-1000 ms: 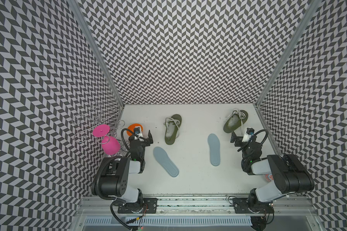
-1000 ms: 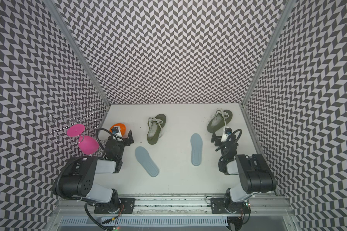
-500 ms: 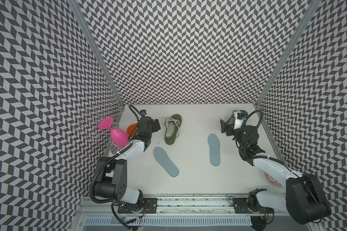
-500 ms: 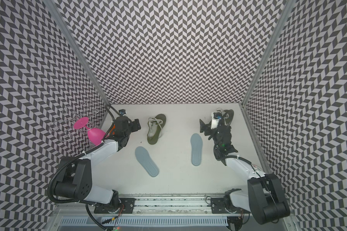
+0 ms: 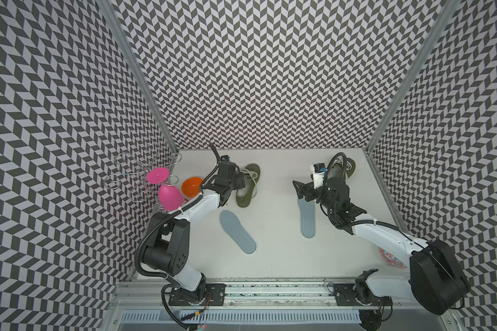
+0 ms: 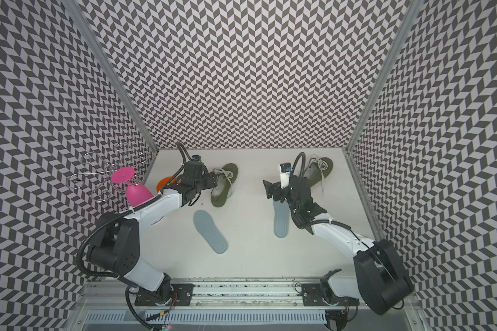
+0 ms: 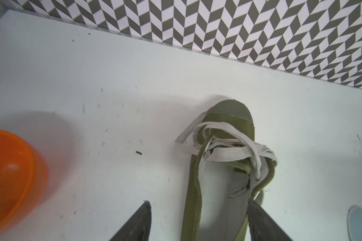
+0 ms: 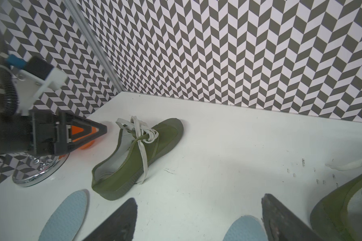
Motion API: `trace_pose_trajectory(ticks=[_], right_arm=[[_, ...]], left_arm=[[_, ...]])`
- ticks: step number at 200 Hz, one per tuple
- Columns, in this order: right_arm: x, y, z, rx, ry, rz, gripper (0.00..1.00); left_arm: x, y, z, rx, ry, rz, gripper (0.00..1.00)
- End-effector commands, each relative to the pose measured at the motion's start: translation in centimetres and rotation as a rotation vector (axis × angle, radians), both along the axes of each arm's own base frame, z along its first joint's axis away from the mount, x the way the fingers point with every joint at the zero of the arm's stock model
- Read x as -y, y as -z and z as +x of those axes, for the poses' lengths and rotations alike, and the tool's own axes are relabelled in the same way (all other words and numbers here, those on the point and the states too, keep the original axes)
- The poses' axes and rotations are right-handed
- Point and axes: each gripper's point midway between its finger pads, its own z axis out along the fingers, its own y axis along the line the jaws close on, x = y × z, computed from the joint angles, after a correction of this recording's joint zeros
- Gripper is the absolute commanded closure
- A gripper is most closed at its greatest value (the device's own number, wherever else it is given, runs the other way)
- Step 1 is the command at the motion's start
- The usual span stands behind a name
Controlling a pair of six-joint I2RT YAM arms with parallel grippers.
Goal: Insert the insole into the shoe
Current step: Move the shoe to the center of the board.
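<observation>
The slanted insole (image 5: 237,235) lies flat at the centre of a top view. The straight insole (image 5: 307,217) lies to its right, and both are bare on the worktop (image 5: 276,258) with nothing in a shoe yet.

The centre shoe (image 5: 247,186) sits just above the slanted insole, and the corner shoe (image 5: 346,169) is at the upper right. The left hand (image 7: 199,208) stands moderately wide and holds nothing. One finger (image 7: 142,217) is over bare worktop and the other is over the shoe's far wall.

It looks like a steadying grab. It should close low on the walls behind the laces (image 7: 228,148), so that the mouth stays open and no lace gets pinched.

The right hand (image 8: 200,208) is wide and empty, hovering over the straight insole's upper tip. That tip is thin and flat, so one finger should slip under its edge rather than press straight down. The approach should also stay clear of the corner shoe just beside it. The orange bowl (image 7: 6,173) is close to the left hand.
</observation>
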Motion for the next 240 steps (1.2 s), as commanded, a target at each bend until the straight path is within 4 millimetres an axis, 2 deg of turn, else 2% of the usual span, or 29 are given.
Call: trace_pose_trajectory(ticks=[1, 30, 50, 82, 102, 121, 140, 162, 175, 199, 220, 240], right_arm=[[-1.5, -0.5, 0.0, -0.007, -0.02, 0.038, 0.09], [-3.0, 0.6, -0.1, -0.045, -0.047, 0.028, 0.09], [-3.6, 0.9, 0.0, -0.057, -0.056, 0.016, 0.09], [-4.6, 0.9, 0.1, -0.066, -0.078, 0.016, 0.09], [-5.0, 1.0, 0.0, -0.073, -0.089, 0.015, 0.09], [-5.0, 1.2, -0.1, -0.078, -0.09, 0.014, 0.1], [-5.0, 1.7, -0.3, -0.092, -0.096, 0.006, 0.1], [-5.2, 2.4, -0.7, -0.149, -0.109, 0.01, 0.09], [-5.3, 2.6, -1.3, -0.21, -0.115, 0.03, 0.09], [-6.1, 2.5, -3.2, -0.292, -0.179, 0.11, 0.1], [-6.1, 3.4, -4.6, -0.364, -0.199, 0.139, 0.1], [-5.6, 5.3, -5.6, -0.436, -0.194, 0.097, 0.1]], left_arm=[[0.9, 1.1, -0.4, -0.073, 0.03, -0.024, 0.33], [1.7, 2.4, -1.0, -0.105, 0.072, -0.041, 0.38], [1.3, 3.4, -1.0, -0.128, 0.055, -0.014, 0.39], [1.5, 4.2, 0.3, -0.146, 0.05, 0.004, 0.45], [1.4, 5.3, 0.9, -0.175, 0.04, 0.02, 0.53], [1.4, 5.4, 1.5, -0.16, 0.033, 0.02, 0.61], [2.0, 5.4, 2.3, -0.163, 0.07, 0.017, 0.78], [4.4, 4.8, 2.2, -0.168, 0.142, -0.091, 1.0], [6.3, 3.7, 1.3, -0.162, 0.174, -0.204, 1.0], [9.8, 2.2, -1.0, -0.158, 0.159, -0.31, 1.0], [12.8, 2.2, -3.4, -0.179, 0.109, -0.375, 1.0], [15.3, 2.9, -5.8, -0.19, 0.062, -0.4, 1.0]])
